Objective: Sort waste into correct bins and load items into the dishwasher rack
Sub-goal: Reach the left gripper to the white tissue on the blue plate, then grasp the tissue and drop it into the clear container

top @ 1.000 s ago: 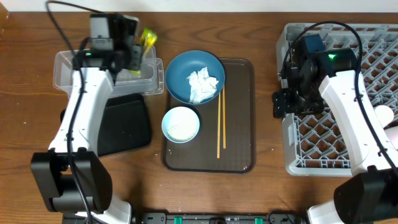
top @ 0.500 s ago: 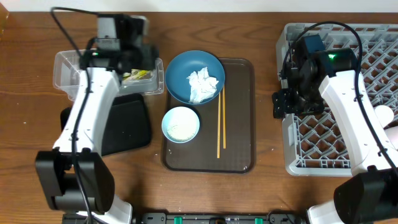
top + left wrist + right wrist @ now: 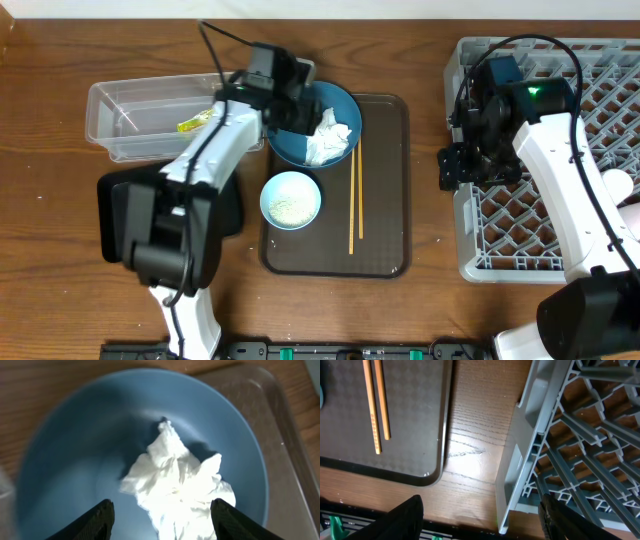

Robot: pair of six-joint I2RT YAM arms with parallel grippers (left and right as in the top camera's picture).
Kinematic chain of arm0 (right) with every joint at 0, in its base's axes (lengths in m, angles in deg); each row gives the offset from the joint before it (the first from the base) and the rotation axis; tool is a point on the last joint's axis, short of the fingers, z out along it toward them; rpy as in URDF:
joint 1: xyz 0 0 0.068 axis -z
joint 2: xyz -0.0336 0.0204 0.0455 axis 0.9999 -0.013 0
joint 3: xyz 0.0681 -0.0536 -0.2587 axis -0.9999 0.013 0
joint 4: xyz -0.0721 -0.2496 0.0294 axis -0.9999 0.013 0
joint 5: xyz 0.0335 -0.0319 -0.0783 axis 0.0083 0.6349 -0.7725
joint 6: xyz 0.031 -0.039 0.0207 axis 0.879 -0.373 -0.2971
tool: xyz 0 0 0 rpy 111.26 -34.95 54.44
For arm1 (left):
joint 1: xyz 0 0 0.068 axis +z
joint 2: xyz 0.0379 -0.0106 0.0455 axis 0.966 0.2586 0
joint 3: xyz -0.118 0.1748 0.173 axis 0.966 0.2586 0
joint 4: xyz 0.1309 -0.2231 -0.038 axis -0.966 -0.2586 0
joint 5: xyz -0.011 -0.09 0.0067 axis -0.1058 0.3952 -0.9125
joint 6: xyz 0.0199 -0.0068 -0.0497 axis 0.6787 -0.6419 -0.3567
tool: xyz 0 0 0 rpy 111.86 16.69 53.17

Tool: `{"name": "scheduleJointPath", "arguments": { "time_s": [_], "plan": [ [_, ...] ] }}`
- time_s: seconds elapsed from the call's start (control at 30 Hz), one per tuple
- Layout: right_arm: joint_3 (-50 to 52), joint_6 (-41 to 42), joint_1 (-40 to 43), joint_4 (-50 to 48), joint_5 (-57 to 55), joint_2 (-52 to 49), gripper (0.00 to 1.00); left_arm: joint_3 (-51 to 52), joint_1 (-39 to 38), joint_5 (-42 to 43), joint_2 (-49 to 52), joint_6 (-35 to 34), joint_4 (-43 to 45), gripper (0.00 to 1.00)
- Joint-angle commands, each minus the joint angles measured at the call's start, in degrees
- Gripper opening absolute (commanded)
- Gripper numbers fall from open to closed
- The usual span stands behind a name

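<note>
- Clear tub (image 3: 140,105) is set on the table (image 3: 430,300), just left of the brown tray (image 3: 385,180). A yellow-green wrapper (image 3: 193,123) is seen inside it.
- Black tray (image 3: 228,205) lies just left of the brown tray and is partly covered by the left arm.
- Left claw (image 3: 161,515) is held over the dark-blue bowl (image 3: 75,450), which overlaps the brown tray's far left corner. Fingers are spread: released, nothing gripped.
- Crumpled napkin (image 3: 175,485) lies in that bowl, directly below the claw and between its fingers. Contact cannot be told.
- Light-blue bowl (image 3: 291,200), with rice grains (image 3: 292,207) in it, sits on the brown tray's left side.
- Chopsticks (image 3: 355,200) lie lengthwise along the brown tray's middle.
- Right claw (image 3: 482,520) is held just right of the brown tray, over bare table beside the wall of the grey rack (image 3: 580,435). Released, empty.
</note>
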Motion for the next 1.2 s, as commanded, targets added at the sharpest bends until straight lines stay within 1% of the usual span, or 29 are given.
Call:
{"name": "scheduleJointPath", "arguments": {
  "time_s": [0.0,0.17,0.27,0.37,0.43,0.47,0.57,0.63,0.83,1.03,1.1,1.17],
  "plan": [
    [-0.9,0.3,-0.5,0.2,-0.4,1.1,0.73,0.0,-1.0,0.3,2.9,-0.3,1.3,0.65],
    [-0.9,0.4,-0.5,0.2,-0.4,1.1,0.73,0.0,-1.6,0.3,5.7,-0.3,1.5,0.64],
    [-0.9,0.4,-0.5,0.2,-0.4,1.1,0.73,0.0,-1.6,-1.2,6.5,-0.2,0.3,0.61],
    [-0.9,0.4,-0.5,0.2,-0.4,1.1,0.73,0.0,-1.6,-2.5,6.7,-0.3,-0.3,0.53],
    [-0.9,0.4,-0.5,0.2,-0.4,1.1,0.73,0.0,-1.6,-2.5,6.7,-0.3,-0.6,0.42],
    [-0.9,0.4,-0.5,0.2,-0.4,1.1,0.73,0.0,-1.6,-2.5,6.7,-0.3,-0.7,0.34],
    [-0.9,0.4,-0.5,0.2,-0.4,1.1,0.73,0.0,-1.6,-2.5,6.7,-0.3,-1.6,0.14],
    [-0.9,0.3,-0.5,0.2,-0.4,1.1,0.73,0.0,-1.6,-2.5,6.7,-0.3,-2.1,0.06],
    [-0.9,0.3,-0.5,0.3,-0.5,1.1,0.73,0.0,-1.6,-2.5,5.5,-0.7,-3.5,0.06],
    [-0.9,0.1,-0.5,0.3,-0.5,1.1,0.73,0.0,-0.8,-2.6,-1.8,-0.7,-3.8,0.06],
    [-0.9,0.1,-0.5,0.3,-0.5,1.1,0.73,0.0,-0.2,-3.9,-4.7,-0.7,-4.6,0.06],
    [-0.9,0.1,-0.5,0.3,-0.5,1.1,0.73,0.0,0.6,-7.7,-7.7,-0.9,-6.1,0.06]
  ]
}}
